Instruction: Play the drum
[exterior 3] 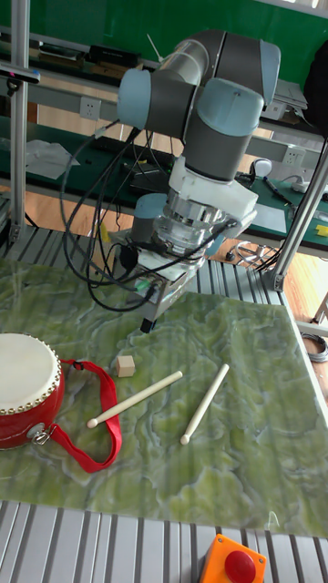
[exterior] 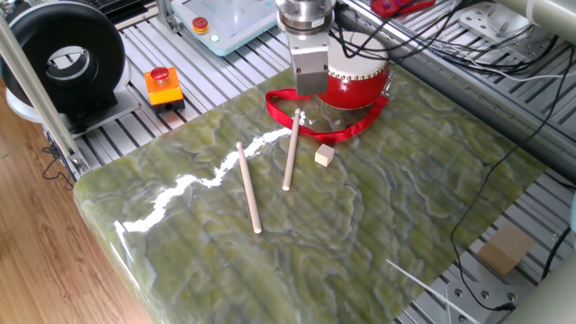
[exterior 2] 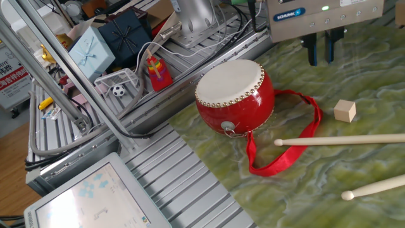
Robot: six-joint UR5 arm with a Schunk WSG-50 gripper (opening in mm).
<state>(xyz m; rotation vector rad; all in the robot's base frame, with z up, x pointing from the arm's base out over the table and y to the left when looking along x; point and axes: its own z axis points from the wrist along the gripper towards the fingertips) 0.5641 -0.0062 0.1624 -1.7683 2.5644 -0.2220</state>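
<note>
Drum (exterior 2: 235,96), centre of the other fixed view: glossy red body, cream-white skin, gold stud rim. Strap (exterior 2: 288,149), lower centre: red ribbon. Table surface (exterior: 378,216), filling mid-frame in one fixed view: green-yellow marbled pattern. Two drumsticks (exterior: 290,150) and cube (exterior: 324,156), centre: pale wood. Box (exterior: 165,87), upper left: orange, red button. Gripper (exterior 2: 321,49), upper right: silver body, dark fingers.
</note>
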